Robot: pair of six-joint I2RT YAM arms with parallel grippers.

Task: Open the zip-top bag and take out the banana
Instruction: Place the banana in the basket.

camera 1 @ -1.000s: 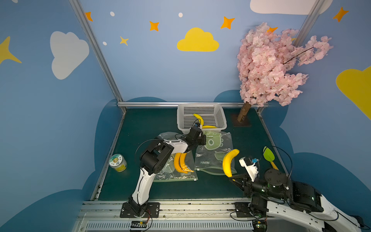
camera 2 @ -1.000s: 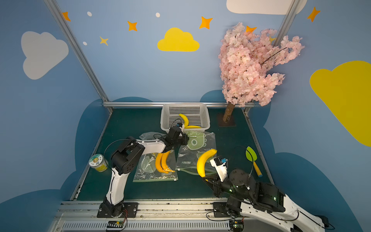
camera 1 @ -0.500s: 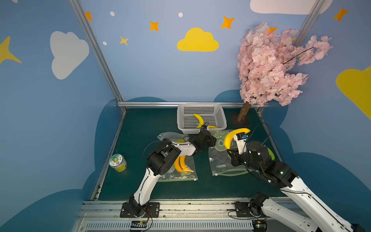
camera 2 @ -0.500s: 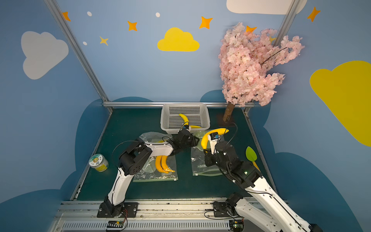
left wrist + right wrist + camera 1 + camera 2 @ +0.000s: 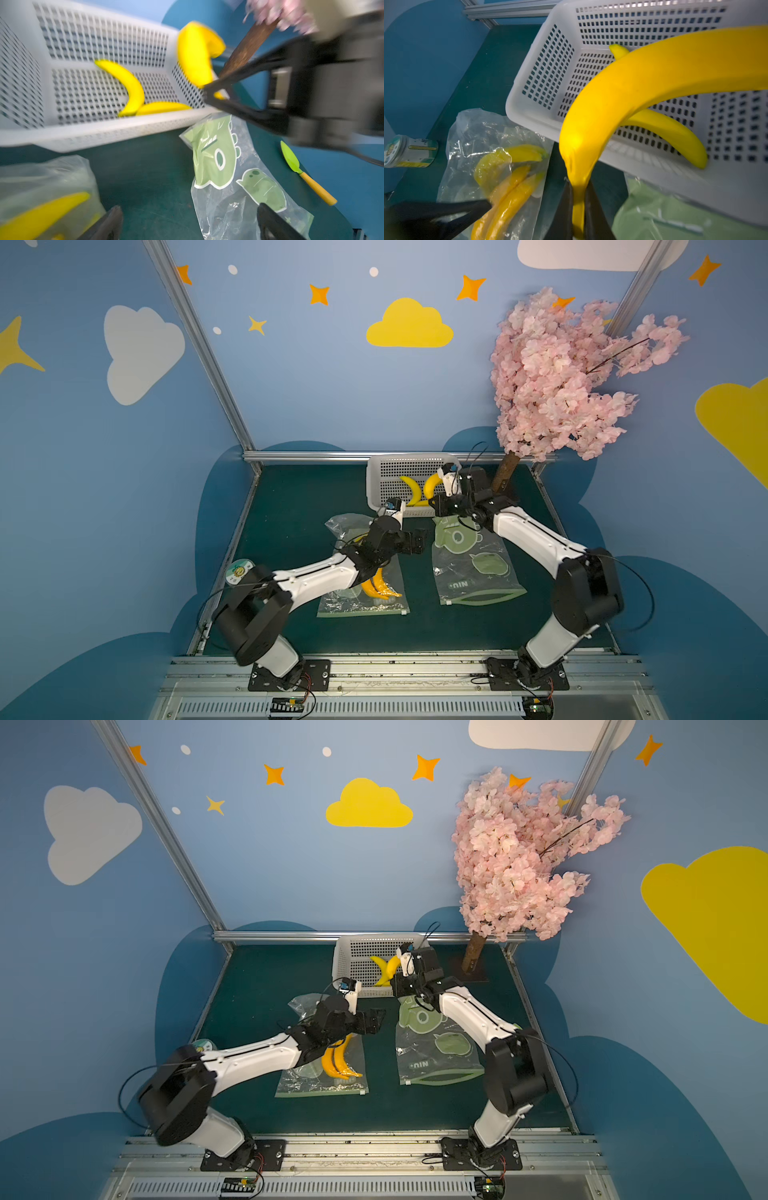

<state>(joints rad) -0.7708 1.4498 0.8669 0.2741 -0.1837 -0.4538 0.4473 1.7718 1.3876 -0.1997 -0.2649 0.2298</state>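
Green tabletop (image 5: 291, 510): all items are carried on it.

White perforated basket (image 5: 386, 477): set at the far edge. Two bananas are seen lying inside, and it is judged the drop-off.

Printed zip-top bag (image 5: 473, 568): laid flat and empty just in front of the basket, mouth towards the near edge.

Clear second bag (image 5: 361, 605): bananas are seen inside; it is partly covered by the left arm.

Banana (image 5: 643, 83): out of the bag, held aloft by its stem over the basket's near rim.

Right pincer (image 5: 578, 199): closed tight on the stem. Release is best made once the fruit is carried fully past the rim and lowered, lest it be tipped onto the printed bag.

Left pincer (image 5: 188, 209): spread wide with nothing held, between the two bags. It is best kept clear of the basket.
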